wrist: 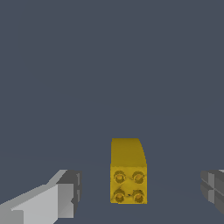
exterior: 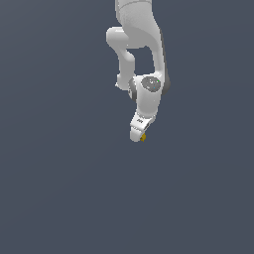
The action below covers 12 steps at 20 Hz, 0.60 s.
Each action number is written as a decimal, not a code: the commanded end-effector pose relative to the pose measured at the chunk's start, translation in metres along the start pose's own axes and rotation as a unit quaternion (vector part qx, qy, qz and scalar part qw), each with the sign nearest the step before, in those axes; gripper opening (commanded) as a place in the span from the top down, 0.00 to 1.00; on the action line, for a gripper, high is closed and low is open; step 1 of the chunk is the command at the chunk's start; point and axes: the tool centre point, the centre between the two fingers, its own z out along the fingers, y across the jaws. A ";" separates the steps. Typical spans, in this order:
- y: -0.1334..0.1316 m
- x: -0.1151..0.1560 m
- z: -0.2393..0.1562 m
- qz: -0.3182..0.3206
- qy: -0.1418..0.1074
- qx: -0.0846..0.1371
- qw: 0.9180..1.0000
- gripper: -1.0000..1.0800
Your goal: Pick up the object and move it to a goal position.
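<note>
You are looking at a white Panda arm with smooth, rounded link housings and a glossy rendered finish. Darker grey bands show where the links meet, most clearly along the seam beside the wrist joint. The wrist joint carries a round grey cap with a small green dot on it (too small to read further). Below it the white hand body tapers to the gripper, with a tiny dark marking on its side. In the wrist view one finger is boxy, light grey-white, ending in a darker grey pad; the other pad is dark grey and ridged.
</note>
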 end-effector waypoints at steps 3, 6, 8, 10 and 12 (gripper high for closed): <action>-0.001 0.000 0.015 -0.001 0.000 0.000 1.000 0.04; -0.001 -0.001 0.029 -0.002 0.000 0.000 1.000 0.04; -0.001 -0.001 0.037 -0.002 0.000 0.000 1.000 0.04; -0.001 0.000 0.042 -0.003 0.000 0.000 1.000 0.04; -0.001 -0.001 0.045 -0.003 0.000 0.000 1.000 0.04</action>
